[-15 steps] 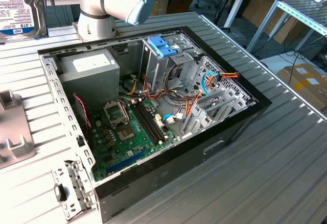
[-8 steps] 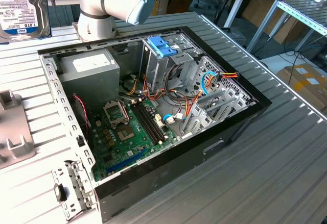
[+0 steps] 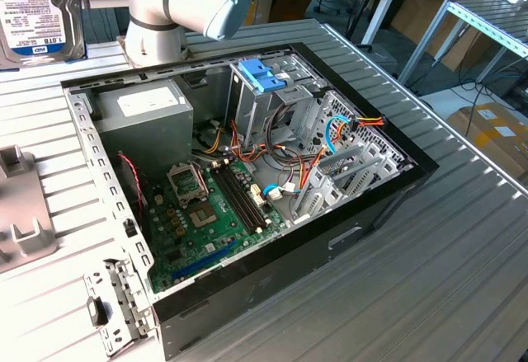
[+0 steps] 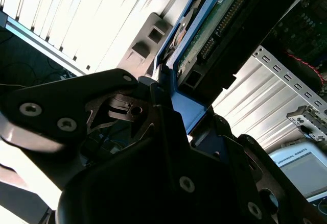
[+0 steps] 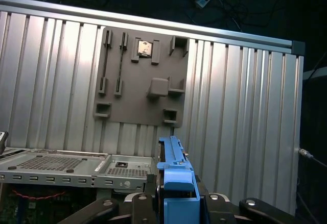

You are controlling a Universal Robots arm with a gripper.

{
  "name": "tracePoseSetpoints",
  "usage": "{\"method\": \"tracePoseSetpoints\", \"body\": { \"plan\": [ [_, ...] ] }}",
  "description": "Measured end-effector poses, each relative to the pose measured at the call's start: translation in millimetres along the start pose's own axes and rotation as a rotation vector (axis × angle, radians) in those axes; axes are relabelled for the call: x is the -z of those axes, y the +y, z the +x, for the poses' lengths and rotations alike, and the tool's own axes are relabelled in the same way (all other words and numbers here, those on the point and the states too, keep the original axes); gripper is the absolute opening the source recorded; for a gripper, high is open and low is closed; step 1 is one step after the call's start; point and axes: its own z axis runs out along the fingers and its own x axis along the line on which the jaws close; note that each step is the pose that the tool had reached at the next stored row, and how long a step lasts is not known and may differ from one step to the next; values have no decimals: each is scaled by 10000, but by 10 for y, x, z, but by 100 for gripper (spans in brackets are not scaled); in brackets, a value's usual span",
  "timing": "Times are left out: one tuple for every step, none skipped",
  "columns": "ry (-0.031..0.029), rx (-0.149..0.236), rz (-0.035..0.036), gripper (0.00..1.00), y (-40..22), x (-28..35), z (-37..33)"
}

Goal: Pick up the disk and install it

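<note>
Close against both wrist cameras, the tool is drawn in narrow and grips the disk by the end of its light-blue bracket, with one black finger pressed to each side. In the second wrist view the disk juts away from the tool with its green circuit board showing beside the blue rail. In the first wrist view the bracket stands edge-on between the fingers. Beyond it a grey holder plate with raised slots and blocks lies flat on the ribbed metal counter. The perforated metal edge of the open computer case runs just beside the plate.

In the exterior view the disk sits at the upper left corner with its labelled face toward the camera, over the counter and to the exterior view's left of the case. The grey arm rises from the counter behind the case's far wall, and its joint with the pale-blue cap is turned toward the exterior view's right.
</note>
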Motion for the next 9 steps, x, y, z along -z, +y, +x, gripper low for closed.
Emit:
{"method": "tracePoseSetpoints", "body": {
  "plan": [
    [0, 0, 0, 37, -4, 0, 0],
    [0, 0, 0, 37, -8, 0, 1],
    [0, 0, 0, 37, -13, 0, 1],
    [0, 1, 0, 37, -18, 0, 2],
    [0, 1, 0, 37, -23, 0, 2],
    [0, 1, 0, 37, -27, 0, 3],
    [0, 0, 0, 37, -32, 0, 3],
    [0, 1, 0, 37, -37, 0, 4],
    [-1, 0, 0, 37, -41, 0, 4]
  ]
}}
